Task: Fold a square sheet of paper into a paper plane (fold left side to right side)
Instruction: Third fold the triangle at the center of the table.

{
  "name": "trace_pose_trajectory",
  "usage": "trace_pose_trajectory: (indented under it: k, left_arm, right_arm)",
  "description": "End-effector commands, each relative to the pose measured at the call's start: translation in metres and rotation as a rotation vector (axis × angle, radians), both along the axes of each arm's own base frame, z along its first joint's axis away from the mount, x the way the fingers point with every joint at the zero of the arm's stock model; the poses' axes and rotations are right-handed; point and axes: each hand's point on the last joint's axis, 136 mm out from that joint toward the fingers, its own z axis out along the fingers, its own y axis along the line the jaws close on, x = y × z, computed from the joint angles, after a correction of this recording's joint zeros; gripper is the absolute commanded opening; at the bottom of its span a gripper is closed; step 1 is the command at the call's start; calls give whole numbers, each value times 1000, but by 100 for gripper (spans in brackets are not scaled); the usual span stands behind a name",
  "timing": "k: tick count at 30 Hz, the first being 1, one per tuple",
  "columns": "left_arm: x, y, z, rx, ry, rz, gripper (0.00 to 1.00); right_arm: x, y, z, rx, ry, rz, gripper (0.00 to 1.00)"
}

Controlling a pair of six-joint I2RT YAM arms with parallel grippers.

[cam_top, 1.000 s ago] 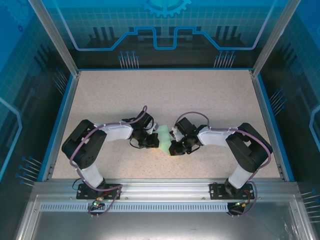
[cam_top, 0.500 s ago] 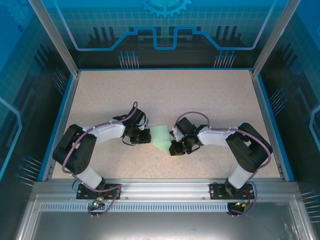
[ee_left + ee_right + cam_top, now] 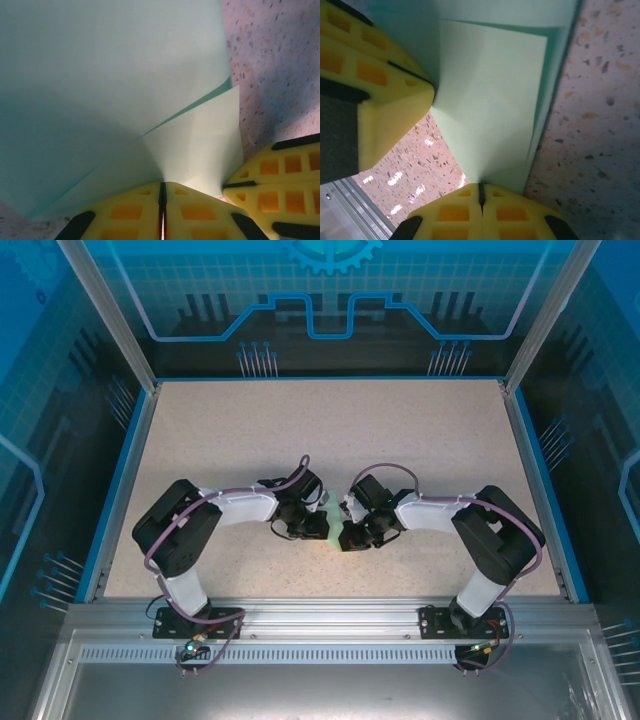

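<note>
The square sheet of paper (image 3: 125,75) is pale mint green and folded, with a flap edge crossing it. In the left wrist view it narrows into the tip of my left gripper (image 3: 162,184), whose yellow jaws are slightly open at it. My right gripper (image 3: 480,184) is shut on another edge of the same sheet (image 3: 490,90). From above, the left gripper (image 3: 312,527) and right gripper (image 3: 350,537) meet at mid-table, and the arms hide nearly all of the paper. The right gripper's yellow fingers (image 3: 280,180) sit just beside the left one's.
The speckled beige tabletop (image 3: 330,430) stretches free behind and to both sides of the grippers. A blue raised rim (image 3: 130,480) bounds it, and the aluminium rail (image 3: 330,615) with the arm bases runs along the near edge.
Half a second ago the left gripper was drawn back to the left with the paper lying exposed. It has now moved right onto the paper again. The right arm has not moved.
</note>
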Motion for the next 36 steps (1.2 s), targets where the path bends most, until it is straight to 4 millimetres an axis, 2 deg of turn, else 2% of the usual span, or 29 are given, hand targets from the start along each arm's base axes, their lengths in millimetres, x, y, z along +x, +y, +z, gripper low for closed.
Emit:
trace_pose_trajectory:
  k: [1, 9, 14, 21, 24, 26, 27, 30, 33, 36]
  left_arm:
    - [4, 5, -13, 62, 15, 24, 10]
    - [0, 24, -37, 175, 54, 46, 9]
    - [-2, 30, -48, 208, 80, 54, 8]
    - [-2, 31, -52, 216, 87, 54, 8]
    - [1, 26, -44, 189, 70, 50, 8]
    - [3, 20, -34, 145, 57, 48, 10]
    - [4, 15, -26, 118, 47, 44, 11]
    - [11, 5, 0, 46, -3, 32, 16]
    - [17, 3, 23, -2, -52, 37, 23]
    - [22, 10, 41, -47, -79, 72, 29]
  right_arm:
    - [-35, -46, -35, -237, 116, -1, 0]
    - [-41, -45, -23, -201, 115, -6, 0]
    - [-47, -52, -19, -213, 114, -9, 0]
    - [-57, -61, -19, -225, 132, -8, 0]
    - [-54, -63, -9, -225, 99, -3, 0]
    - [-43, -61, 6, -205, 26, -4, 0]
    - [-37, -60, 15, -187, -13, -8, 3]
    - [-18, -59, 38, -138, -132, -5, 19]
    - [2, -56, 56, -104, -240, 6, 38]
    - [19, -47, 68, -65, -328, 21, 46]
